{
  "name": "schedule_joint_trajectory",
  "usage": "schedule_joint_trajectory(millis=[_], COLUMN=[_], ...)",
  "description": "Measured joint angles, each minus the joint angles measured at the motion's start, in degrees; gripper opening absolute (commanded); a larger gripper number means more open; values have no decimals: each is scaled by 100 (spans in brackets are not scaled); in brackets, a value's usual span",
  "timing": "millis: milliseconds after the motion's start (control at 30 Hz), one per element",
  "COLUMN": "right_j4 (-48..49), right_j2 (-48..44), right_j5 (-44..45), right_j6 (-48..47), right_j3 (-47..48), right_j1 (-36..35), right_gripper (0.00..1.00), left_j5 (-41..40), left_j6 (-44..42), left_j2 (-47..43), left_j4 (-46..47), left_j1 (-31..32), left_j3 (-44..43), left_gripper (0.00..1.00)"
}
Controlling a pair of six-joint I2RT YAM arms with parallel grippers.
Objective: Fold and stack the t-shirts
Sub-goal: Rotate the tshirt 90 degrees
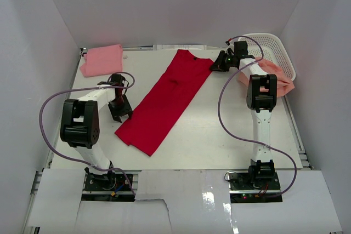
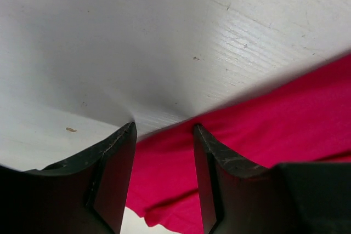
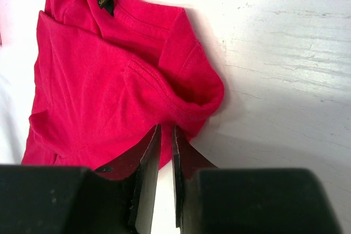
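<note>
The red shirt (image 1: pixel 167 100) is laid out as a long diagonal strip mid-table (image 1: pixel 219 135). The left gripper (image 2: pixel 164 130) is held open at its edge, with nothing between the fingers. The right gripper (image 3: pixel 164 131) is nearly closed at a sleeve fold, but whether cloth is pinched cannot be told. The pink shirt (image 1: pixel 102 60) is folded in the far-left corner.

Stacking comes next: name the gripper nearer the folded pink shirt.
Left. The left gripper is in front of the pink shirt; the right gripper is across the table, at the red shirt's shoulder.
</note>
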State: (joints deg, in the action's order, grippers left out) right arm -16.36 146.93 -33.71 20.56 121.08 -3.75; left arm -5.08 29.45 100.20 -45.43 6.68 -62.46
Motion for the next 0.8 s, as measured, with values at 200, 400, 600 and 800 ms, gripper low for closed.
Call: schedule_joint_trajectory(millis=[200, 400, 600, 800], right_j4=[-26, -11, 160, 527], right_j2=[0, 50, 402, 531], right_j5=[7, -15, -127, -271], right_j6=[2, 96, 352, 640], right_j3=[33, 105, 579, 605], right_j1=[0, 0, 0, -2], right_gripper=[20, 20, 20, 20], left_j5=[177, 463, 841, 1196], left_j6=[87, 219, 439, 673], left_j2=[-87, -439, -807, -1073], left_j4=[146, 380, 448, 557], left_j1=[-31, -7, 234, 682], left_j3=[138, 546, 992, 1338], left_gripper=[56, 55, 55, 55])
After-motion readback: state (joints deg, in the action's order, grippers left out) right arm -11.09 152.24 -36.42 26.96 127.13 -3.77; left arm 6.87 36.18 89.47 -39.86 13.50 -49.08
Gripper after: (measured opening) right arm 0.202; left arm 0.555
